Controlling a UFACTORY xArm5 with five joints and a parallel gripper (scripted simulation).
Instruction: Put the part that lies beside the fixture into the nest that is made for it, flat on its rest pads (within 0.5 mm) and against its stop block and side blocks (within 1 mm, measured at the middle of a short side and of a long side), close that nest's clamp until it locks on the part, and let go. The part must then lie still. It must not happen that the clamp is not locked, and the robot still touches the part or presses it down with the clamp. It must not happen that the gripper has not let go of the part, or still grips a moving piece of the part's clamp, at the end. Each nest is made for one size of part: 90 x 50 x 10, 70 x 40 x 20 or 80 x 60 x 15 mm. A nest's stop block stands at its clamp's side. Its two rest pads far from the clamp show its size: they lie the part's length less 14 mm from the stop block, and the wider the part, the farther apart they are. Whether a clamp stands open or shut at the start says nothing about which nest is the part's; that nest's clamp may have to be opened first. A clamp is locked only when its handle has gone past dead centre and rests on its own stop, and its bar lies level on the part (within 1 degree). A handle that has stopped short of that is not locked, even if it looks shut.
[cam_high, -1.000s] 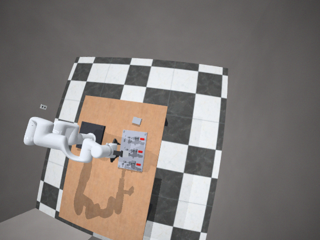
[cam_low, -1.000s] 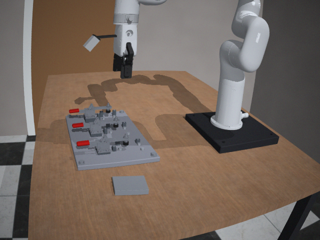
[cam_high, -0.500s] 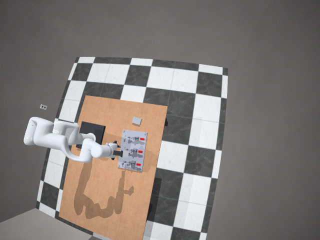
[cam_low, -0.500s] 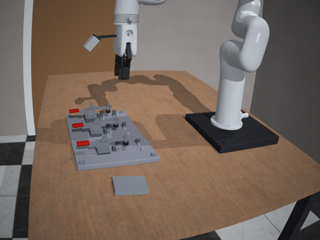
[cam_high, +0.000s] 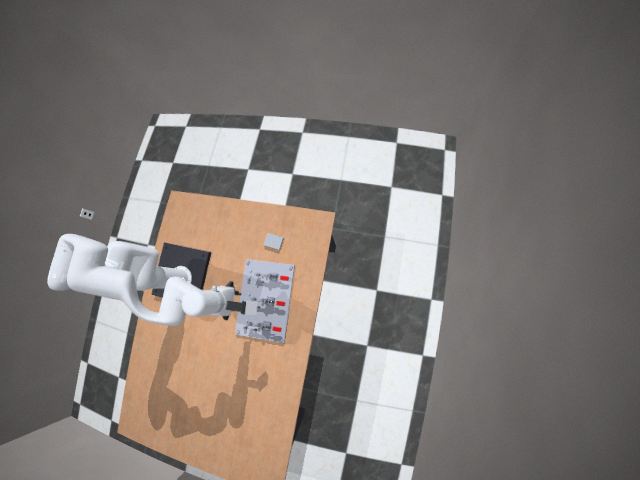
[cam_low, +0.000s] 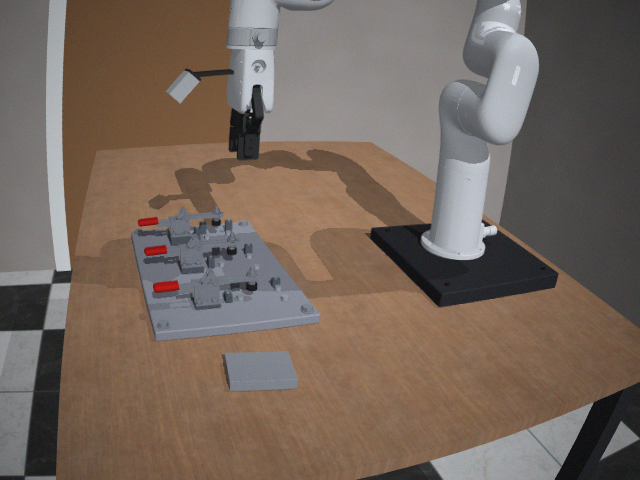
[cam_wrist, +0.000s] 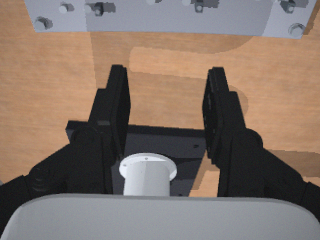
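At the upper middle of the exterior frame, we had our claw (cam_high: 237, 302) (cam_low: 245, 149) (cam_wrist: 166, 85) about half open, its flat black fingers parted around nothing, touching nothing. Our part (cam_high: 273, 241) (cam_low: 261, 371), a smooth grey rectangular block, lay flat at lower centre on the wood-grained counter (cam_high: 206, 356) (cam_low: 392, 372) (cam_wrist: 65, 75), beside the grey fixture plate (cam_high: 263, 338) (cam_low: 232, 317) (cam_wrist: 165, 27) with its cylindrical red handles (cam_high: 280, 303) (cam_low: 165, 286).

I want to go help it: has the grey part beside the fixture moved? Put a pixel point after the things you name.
No, the grey part (cam_high: 273, 241) (cam_low: 261, 370) stays beside the fixture (cam_high: 266, 333) (cam_low: 237, 321).
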